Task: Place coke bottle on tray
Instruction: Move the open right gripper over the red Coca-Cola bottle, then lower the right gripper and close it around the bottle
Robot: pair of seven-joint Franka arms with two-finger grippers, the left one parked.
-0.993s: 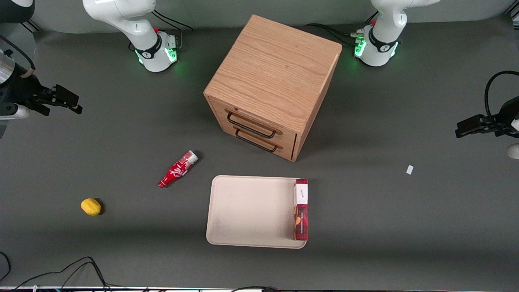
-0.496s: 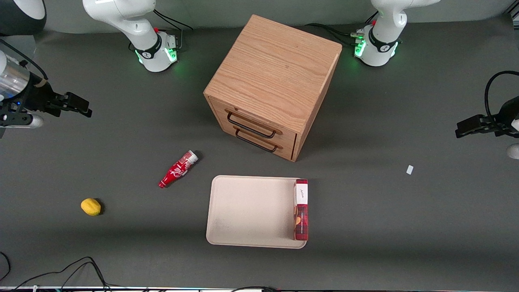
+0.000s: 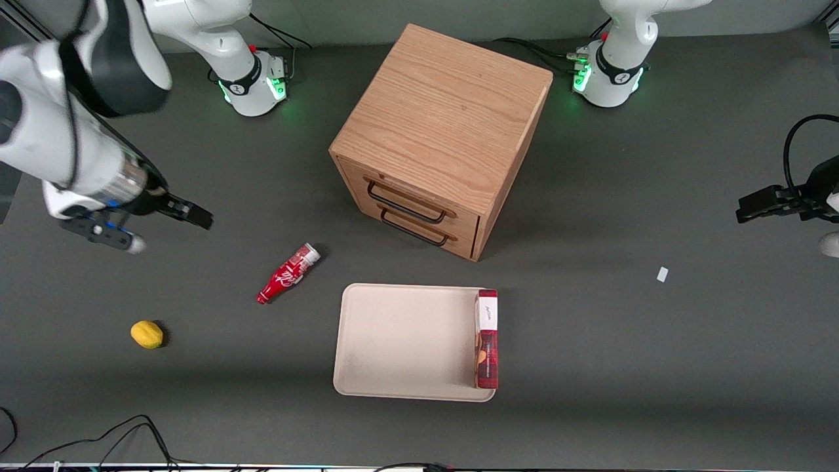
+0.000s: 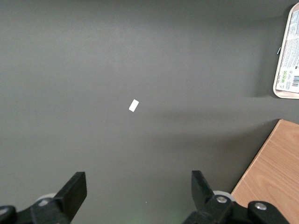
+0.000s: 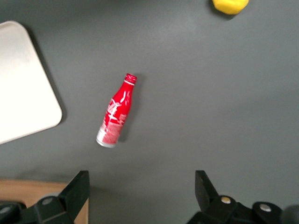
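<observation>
The coke bottle [image 3: 288,273] is small and red with white script. It lies on its side on the dark table, beside the tray toward the working arm's end, silvery base toward the cabinet. It also shows in the right wrist view [image 5: 116,112]. The beige tray [image 3: 406,341] lies flat in front of the cabinet's drawers, nearer the front camera; its corner shows in the right wrist view [image 5: 23,84]. My gripper [image 3: 196,217] hangs above the table, apart from the bottle and farther from the front camera. It is open and empty, with its fingers [image 5: 79,186] spread wide.
A wooden two-drawer cabinet [image 3: 439,131] stands at the table's middle. A long red box with a white label [image 3: 487,337] lies on the tray's edge toward the parked arm. A yellow lemon [image 3: 147,334] lies toward the working arm's end. A small white scrap [image 3: 663,274] lies toward the parked arm's end.
My right arm has swung in from the table's end toward the bottle and nearer the front camera. The bottle, tray and box have not moved.
</observation>
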